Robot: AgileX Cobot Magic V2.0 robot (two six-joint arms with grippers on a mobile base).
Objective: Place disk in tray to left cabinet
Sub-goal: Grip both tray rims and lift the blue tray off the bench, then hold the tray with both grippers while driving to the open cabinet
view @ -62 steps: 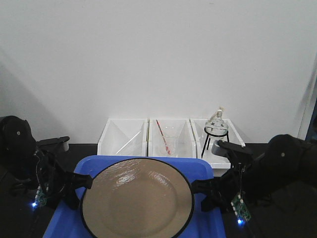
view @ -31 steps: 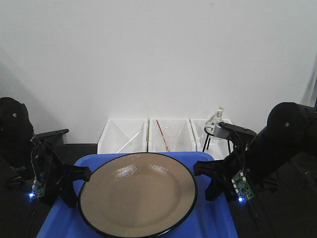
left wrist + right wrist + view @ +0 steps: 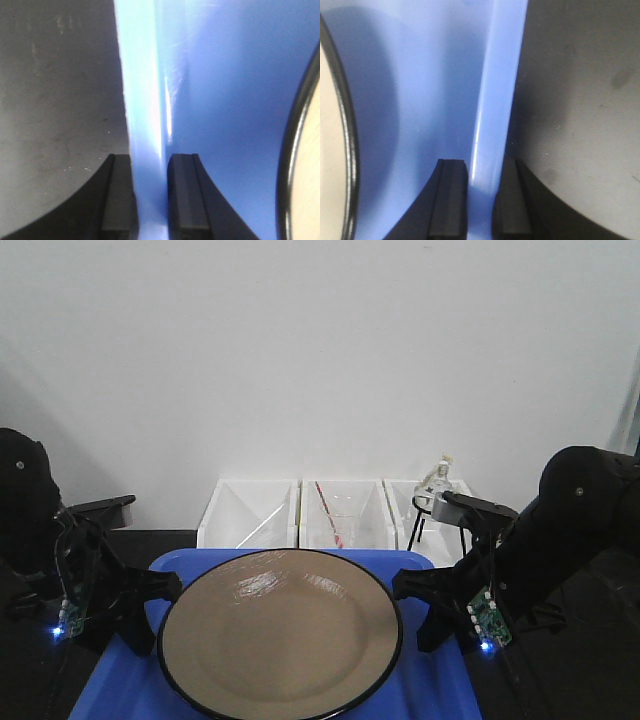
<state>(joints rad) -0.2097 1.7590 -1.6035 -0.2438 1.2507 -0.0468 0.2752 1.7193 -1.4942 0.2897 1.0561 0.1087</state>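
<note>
- Your left claw point(image 3: 150, 167) and right claw point(image 3: 482, 172) each clamp a rim of the tray point(image 3: 225, 100).
- The disk point(image 3: 280, 635) lies centred on the tray.
- Move both level together so it can't slide.

The tan, glossy disk point(image 3: 281, 633) with its thin black rim is lying flat in the middle of the bright blue tray point(image 3: 428, 695), filling nearly its whole width and catching a pale glare on its far half. The tray is sitting roughly level in the near centre of the scene, with its near edge running out of view. It is being pinched at both side rims, the left gripper point(image 3: 149, 200) clamping the left rim and the right gripper point(image 3: 480, 200) clamping the right one.
</note>
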